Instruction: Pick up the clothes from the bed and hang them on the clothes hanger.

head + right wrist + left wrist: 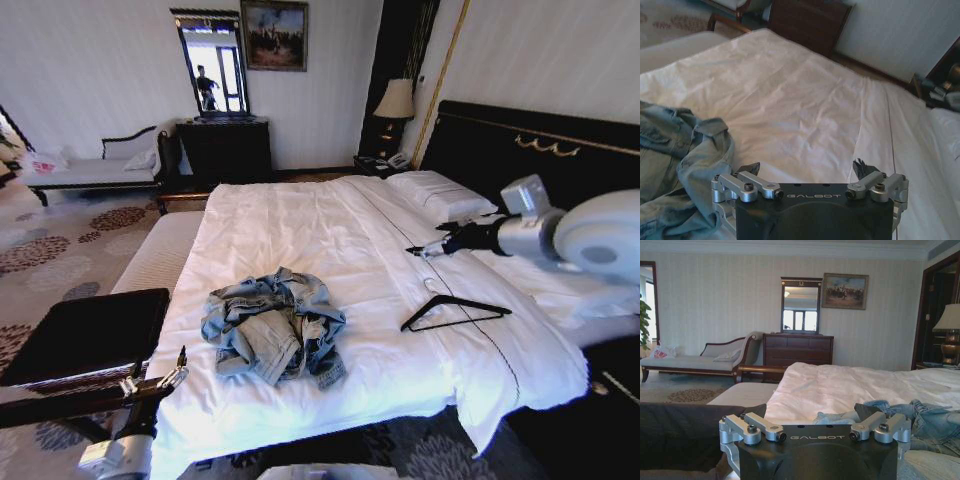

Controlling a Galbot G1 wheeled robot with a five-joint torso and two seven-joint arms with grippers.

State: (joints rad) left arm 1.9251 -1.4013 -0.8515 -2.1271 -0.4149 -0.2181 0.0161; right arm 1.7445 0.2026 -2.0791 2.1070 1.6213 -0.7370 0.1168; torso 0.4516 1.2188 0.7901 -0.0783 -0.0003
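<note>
The clothes, a crumpled light-blue denim jacket [275, 325], lie on the white bed [330, 215] near its front left corner. The clothes hanger [456, 320], thin and black, lies flat on the duvet to the jacket's right. My right gripper [428, 240] hovers open above the bed, beyond the hanger and well right of the jacket. In the right wrist view the jacket [680, 150] lies beside the open right gripper [805, 170]. My left gripper [158, 378] is open and low at the bed's front left corner. From its wrist camera the jacket [920, 415] lies to its right, a little ahead.
A dark low table [85, 335] stands by my left arm. A white-cushioned bench [160, 250] runs along the bed's left side. Pillows [440, 195] and a black headboard [520, 150] are at the right. A dresser with mirror [225, 150] and a chaise [95, 170] stand by the far wall.
</note>
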